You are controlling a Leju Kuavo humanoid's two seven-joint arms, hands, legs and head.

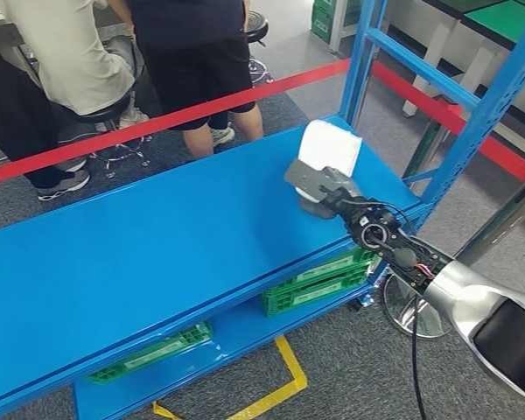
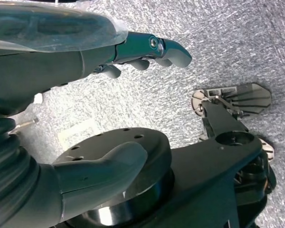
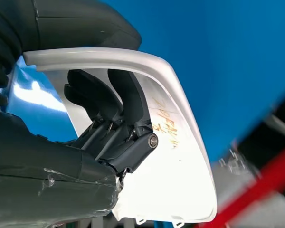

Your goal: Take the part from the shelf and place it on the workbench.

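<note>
The curved white plastic part (image 1: 328, 150) sits at the far right end of the blue metal shelf (image 1: 148, 254), near the blue upright post (image 1: 474, 118). The right hand (image 1: 325, 188) holds it: in the right wrist view the dark fingers (image 3: 109, 102) curl inside the part's (image 3: 176, 156) hollow while the thick thumb (image 3: 83, 23) presses over its outer rim. The left hand (image 2: 98, 109) hangs over grey carpet (image 2: 223, 42), fingers apart, holding nothing. Green plastic crates (image 1: 316, 280) lie on the lower shelf.
</note>
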